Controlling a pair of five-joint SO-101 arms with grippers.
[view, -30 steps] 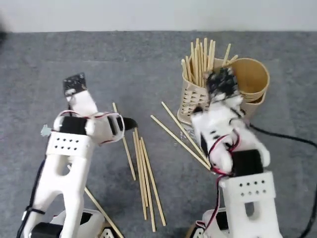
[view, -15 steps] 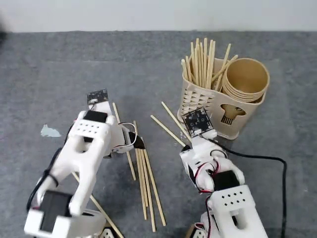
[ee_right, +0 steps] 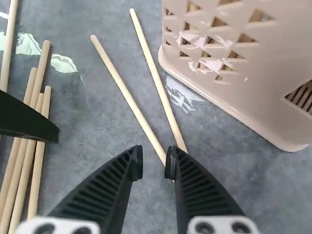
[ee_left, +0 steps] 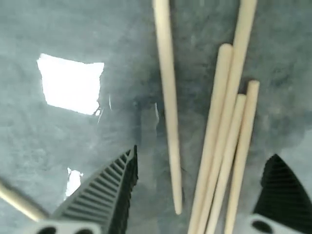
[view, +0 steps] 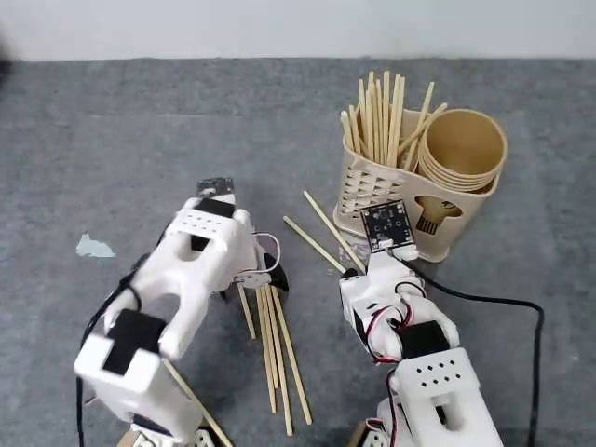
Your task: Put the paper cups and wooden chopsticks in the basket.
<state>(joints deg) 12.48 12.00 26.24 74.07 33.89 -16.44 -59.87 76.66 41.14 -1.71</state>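
My left claw (ee_left: 204,156) and right claw (ee_right: 154,151) are black, ribbed on their inner faces. My left arm (view: 200,256) and right arm (view: 438,372) are white. The chopsticks (view: 272,345) are pale plain wood. The basket (view: 365,191) is beige with lattice cut-outs, and the paper cups (view: 463,144) are tan. The tabletop (view: 140,121) is mottled grey, with a pale scrap (view: 93,247) toward its left edge.

The high cam is fixed above the bench (view: 112,112) on the arms' side, looking down toward the wall (view: 279,28). It's far enough back to fit the left arm (view: 186,279), right arm (view: 405,321) and basket (view: 372,196). The left wrist cam stares nearly straight down between its own jaws, super close to the loose chopsticks (ee_left: 229,146). The right wrist cam sits a bit higher, tilted forward past its jaws toward the basket's foot. All three views catch that chopstick bundle.
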